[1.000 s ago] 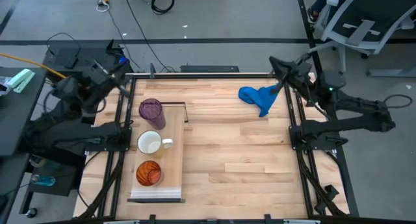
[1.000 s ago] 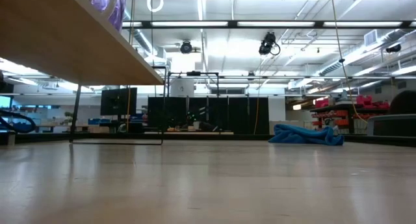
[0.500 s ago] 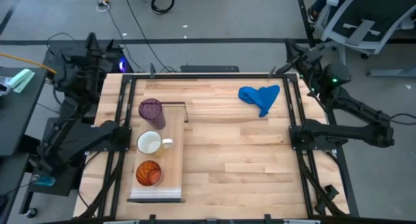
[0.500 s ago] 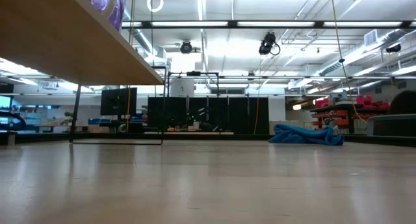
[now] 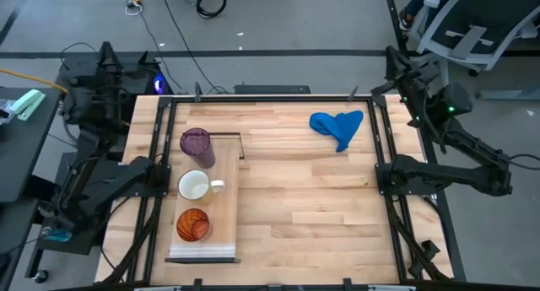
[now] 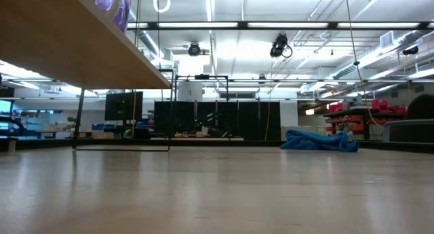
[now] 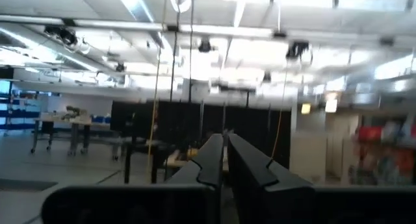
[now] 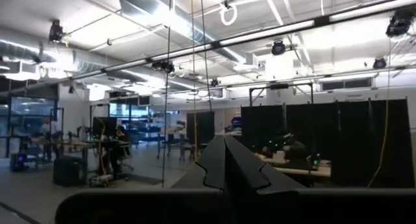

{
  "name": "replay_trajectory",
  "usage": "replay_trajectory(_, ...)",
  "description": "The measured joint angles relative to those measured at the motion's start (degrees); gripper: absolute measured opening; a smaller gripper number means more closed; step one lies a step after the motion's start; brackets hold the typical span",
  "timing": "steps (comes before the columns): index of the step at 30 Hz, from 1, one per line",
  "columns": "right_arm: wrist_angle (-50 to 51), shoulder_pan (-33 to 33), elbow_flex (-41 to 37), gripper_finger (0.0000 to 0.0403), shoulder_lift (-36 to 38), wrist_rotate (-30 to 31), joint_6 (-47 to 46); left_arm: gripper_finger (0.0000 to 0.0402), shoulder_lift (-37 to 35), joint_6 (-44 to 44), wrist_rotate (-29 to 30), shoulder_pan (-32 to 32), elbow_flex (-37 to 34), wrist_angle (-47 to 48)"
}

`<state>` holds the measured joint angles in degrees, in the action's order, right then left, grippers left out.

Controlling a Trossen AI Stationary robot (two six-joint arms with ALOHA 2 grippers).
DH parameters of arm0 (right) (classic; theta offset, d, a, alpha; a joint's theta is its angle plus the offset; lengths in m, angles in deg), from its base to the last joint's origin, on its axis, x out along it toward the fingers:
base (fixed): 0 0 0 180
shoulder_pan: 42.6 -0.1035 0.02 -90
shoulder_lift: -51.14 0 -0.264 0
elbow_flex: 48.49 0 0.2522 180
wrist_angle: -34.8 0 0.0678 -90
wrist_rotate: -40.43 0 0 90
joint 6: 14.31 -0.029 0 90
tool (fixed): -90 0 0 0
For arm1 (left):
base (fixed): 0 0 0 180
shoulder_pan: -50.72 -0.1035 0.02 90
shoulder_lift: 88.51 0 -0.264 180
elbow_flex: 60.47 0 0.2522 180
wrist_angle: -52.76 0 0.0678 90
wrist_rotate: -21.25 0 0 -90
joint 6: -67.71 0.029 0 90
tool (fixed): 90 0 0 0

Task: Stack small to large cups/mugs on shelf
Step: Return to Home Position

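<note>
The pale wooden shelf [image 5: 221, 208] stands on the table's left side. On it, in a row from far to near, stand a translucent purple tumbler [image 5: 196, 145], a white mug [image 5: 194, 186] with its handle toward the right, and an orange-red cup [image 5: 192, 224]. The low view shows the shelf's underside [image 6: 68, 47] and the tumbler [image 6: 112, 7] on top. My left gripper [image 5: 108, 56] is shut and empty beyond the table's far left corner; it also shows in the left wrist view [image 7: 225, 160]. My right gripper [image 5: 395, 61] is shut and empty beyond the far right corner; it also shows in the right wrist view [image 8: 225, 158].
A crumpled blue cloth [image 5: 337, 125] lies at the table's far right, also in the low view [image 6: 319, 140]. A dark metal frame [image 5: 381, 169] runs along the table's sides. The butcher-block top [image 5: 312, 207] lies bare right of the shelf.
Both arms have drawn back from over the table's far corners, past the far edge, and tipped their grippers up. The left has gone toward the far left, the right toward the far right. The cups, shelf and cloth have stayed put.
</note>
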<state>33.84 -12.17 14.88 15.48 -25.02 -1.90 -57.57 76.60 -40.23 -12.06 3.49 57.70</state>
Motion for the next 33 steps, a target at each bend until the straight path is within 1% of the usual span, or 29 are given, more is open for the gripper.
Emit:
replay_trajectory(2,0.19,-0.09,0.79,0.001,0.09,-0.14,-1.17,0.0035,-1.48,-0.82,-0.74,0.0,0.0,-1.87)
replay_trajectory(3,-0.19,-0.25,1.02,0.001,0.27,-1.35,0.48,0.0036,-2.41,-0.8,-1.83,0.0,0.0,-2.52)
replay_trajectory(6,-2.72,-1.59,1.33,0.001,1.16,-9.1,8.33,0.0034,-5.85,1.01,-3.34,0.0,0.04,-3.05)
replay_trajectory(8,-4.49,-3.13,1.34,0.001,1.8,-11.0,9.12,0.0031,-8.1,0.63,-3.34,0.0,0.04,-2.99)
replay_trajectory(13,-5.66,-6.97,1.33,0.001,4.86,-10.82,13.46,0.0024,-13.78,2.49,-3.36,0.0,0.04,-2.49)
replay_trajectory(17,-5.2,-10.29,1.25,0.001,7.8,-10.89,14.82,0.0025,-16.82,2.06,-3.31,0.0,0.04,-1.4)
replay_trajectory(19,-4.68,-11.24,0.82,0.001,9.26,-10.61,16.27,0.0028,-18.25,3.8,-3.33,0.0,0.04,-1.27)
replay_trajectory(23,-4.81,-11.96,0.23,0.001,12.36,-9.24,16.31,0.0034,-20.71,3.78,-3.31,0.0,0.04,0.14)
replay_trajectory(26,-3.34,-11.96,-0.18,0.001,13.97,-8.12,17.37,0.0036,-22.65,5.45,-3.22,0.0,0.04,0.4)
replay_trajectory(30,0.21,-11.96,-0.19,0.001,17.72,-8.09,17.4,0.0031,-25.72,5.59,-3.11,0.0,0.04,0.75)
replay_trajectory(33,5.17,-11.93,-0.22,0.001,21.22,-8.12,17.16,0.0027,-28.24,5.61,-2.83,0.0,0.04,1.7)
